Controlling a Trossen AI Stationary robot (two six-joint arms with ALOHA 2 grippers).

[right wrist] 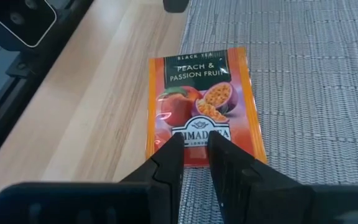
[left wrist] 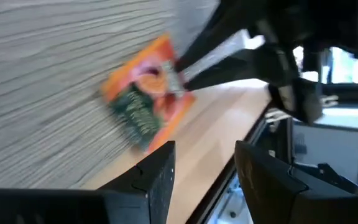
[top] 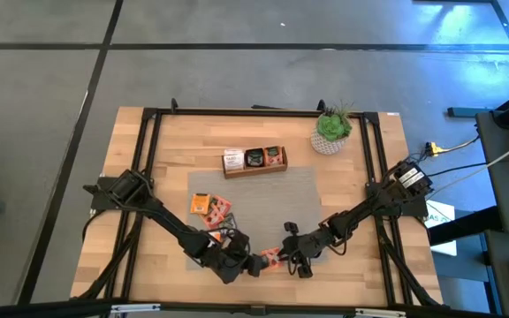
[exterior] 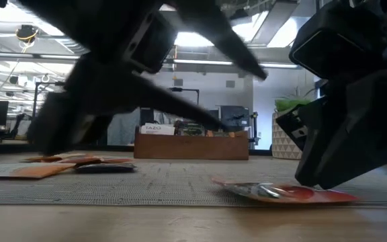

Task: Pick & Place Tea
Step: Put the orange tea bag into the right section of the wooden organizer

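High view: several sachets (top: 212, 208) loose, three in tray (top: 254, 161).

A light wooden desk (top: 166, 159) carries a grey woven rectangular mat (top: 272, 199) at its middle. At the mat's far edge sits a brown wooden three-compartment tray (top: 254, 170). Near the far right corner stands a small green plant in a white patterned pot (top: 331, 132), possibly a succulent.

Wooden table (top: 166, 159), grey mat (top: 272, 199), wooden tray (top: 254, 170), potted plant (top: 331, 131)
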